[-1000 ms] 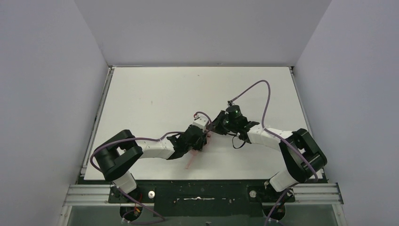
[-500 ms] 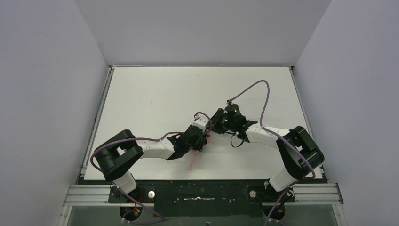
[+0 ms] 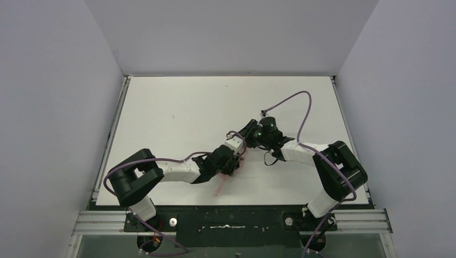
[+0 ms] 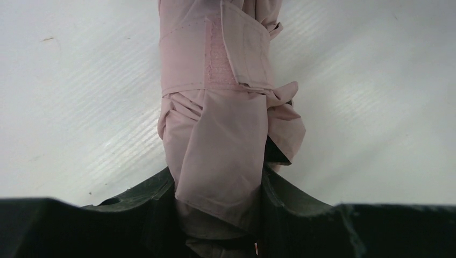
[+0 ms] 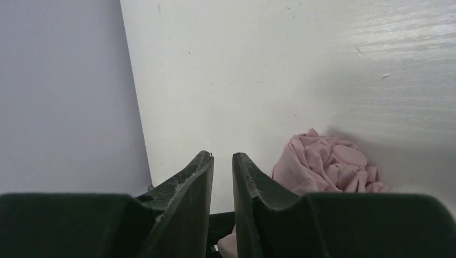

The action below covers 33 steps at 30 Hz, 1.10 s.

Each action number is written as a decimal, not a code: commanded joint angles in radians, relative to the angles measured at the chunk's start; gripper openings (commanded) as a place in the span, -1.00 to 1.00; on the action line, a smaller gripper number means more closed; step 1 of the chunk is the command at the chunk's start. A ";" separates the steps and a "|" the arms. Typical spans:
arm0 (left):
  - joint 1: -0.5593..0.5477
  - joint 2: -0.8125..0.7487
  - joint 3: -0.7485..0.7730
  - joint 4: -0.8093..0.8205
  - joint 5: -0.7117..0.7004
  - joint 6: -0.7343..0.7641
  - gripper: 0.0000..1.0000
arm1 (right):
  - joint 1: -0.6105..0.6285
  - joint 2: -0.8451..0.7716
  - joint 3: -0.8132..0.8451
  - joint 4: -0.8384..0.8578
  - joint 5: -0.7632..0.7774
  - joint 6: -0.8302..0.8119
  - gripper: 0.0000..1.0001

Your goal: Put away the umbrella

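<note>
The pale pink umbrella [image 3: 220, 184] lies folded on the white table between the two arms. In the left wrist view its bunched fabric [image 4: 215, 123] runs away from the camera, and the pink strap [image 4: 215, 64] with its fastening patch is wrapped round it. My left gripper [image 4: 218, 215] is shut on the fabric, one finger on each side. My right gripper [image 5: 222, 158] has its fingers almost together with nothing seen between them. It hovers just beyond the umbrella's crumpled end [image 5: 328, 161]. From above, the right gripper [image 3: 248, 131] sits close behind the left gripper [image 3: 235, 160]. The black shaft is hidden.
The white table [image 3: 177, 107] is walled by grey panels at the left, back and right. A purple cable [image 3: 293, 99] loops above the right arm. The table's left edge [image 5: 134, 107] shows in the right wrist view.
The right gripper has drawn back a little, away from the left gripper and toward the far side. The left gripper keeps its hold on the umbrella and has shifted slightly right.
</note>
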 commanded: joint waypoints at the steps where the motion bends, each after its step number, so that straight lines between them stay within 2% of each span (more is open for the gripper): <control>1: -0.021 0.037 -0.011 -0.151 0.154 0.038 -1.00 | -0.026 -0.069 -0.012 0.025 0.044 -0.050 -0.55; 9: 0.072 0.003 -0.002 -0.099 0.448 0.078 -1.00 | -0.116 -0.309 -0.043 -0.338 0.206 -0.292 -0.42; 12: 0.121 0.003 0.012 -0.100 0.526 0.090 -1.00 | -0.119 -0.394 -0.066 -0.407 0.186 -0.377 -0.42; 15: 0.160 0.018 0.040 -0.122 0.583 0.111 -1.00 | -0.117 -0.445 -0.120 -0.323 0.063 -0.378 -0.48; 17: 0.171 0.030 0.062 -0.142 0.601 0.128 -1.00 | -0.109 -0.445 -0.157 -0.210 -0.034 -0.336 -0.59; 20: 0.178 0.052 0.090 -0.167 0.619 0.142 -1.00 | -0.080 -0.406 -0.183 -0.076 -0.088 -0.277 -0.79; 23: 0.180 0.068 0.104 -0.184 0.632 0.146 -1.00 | -0.027 -0.354 -0.162 -0.032 -0.064 -0.272 -0.94; 26: 0.181 0.072 0.103 -0.187 0.632 0.151 -1.00 | 0.017 -0.298 -0.132 -0.024 -0.036 -0.273 -1.00; 33: 0.185 0.062 0.093 -0.189 0.631 0.143 -1.00 | 0.071 -0.262 -0.131 -0.106 0.130 -0.274 -1.00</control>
